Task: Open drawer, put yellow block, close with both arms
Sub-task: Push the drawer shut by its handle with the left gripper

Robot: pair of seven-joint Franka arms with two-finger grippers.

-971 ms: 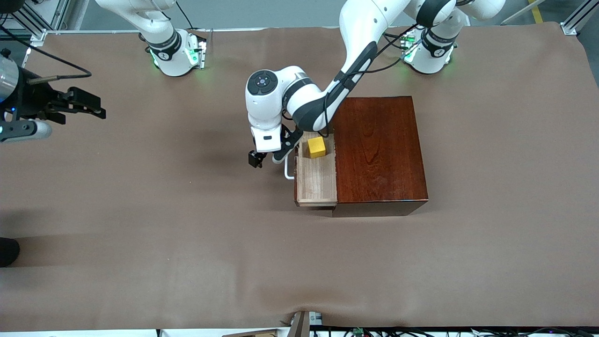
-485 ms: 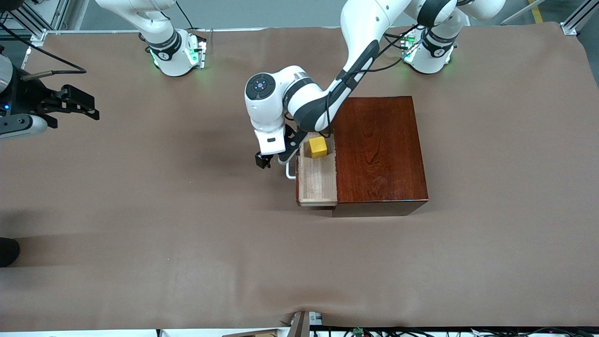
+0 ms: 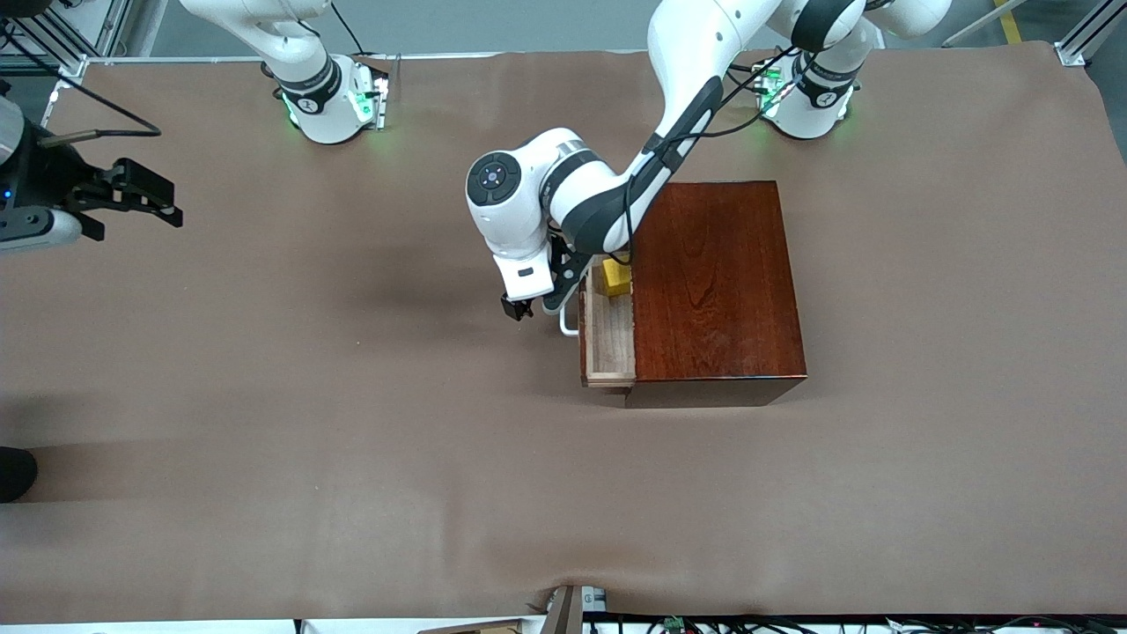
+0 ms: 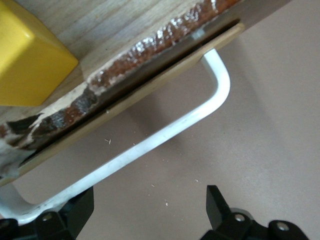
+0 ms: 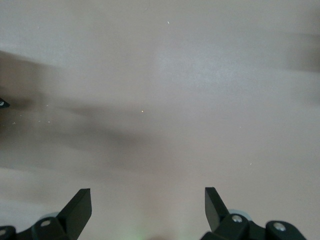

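Note:
The dark-red box point(image 3: 713, 291) stands mid-table. Its drawer point(image 3: 607, 339) sticks out a short way toward the right arm's end. The white handle point(image 3: 569, 324) shows in the left wrist view point(image 4: 165, 135) too. The yellow block point(image 3: 616, 278) lies in the tray, half hidden under the left arm, and also shows in the left wrist view point(image 4: 30, 65). My left gripper point(image 3: 534, 306) is open in front of the drawer, with one finger point(image 4: 75, 212) against the handle bar. My right gripper point(image 3: 167, 201) is open and empty over bare cloth point(image 5: 150, 100) at the right arm's end.
A brown cloth point(image 3: 352, 440) covers the table. The two green-lit bases point(image 3: 330, 97) point(image 3: 806, 97) stand along the edge farthest from the front camera. A dark object point(image 3: 13, 474) sits at the right arm's end. A small fixture point(image 3: 568, 608) sits at the near edge.
The left gripper has moved toward the box and the drawer has slid farther in, so less of the tray shows. The right gripper has drifted slightly toward the table's end.

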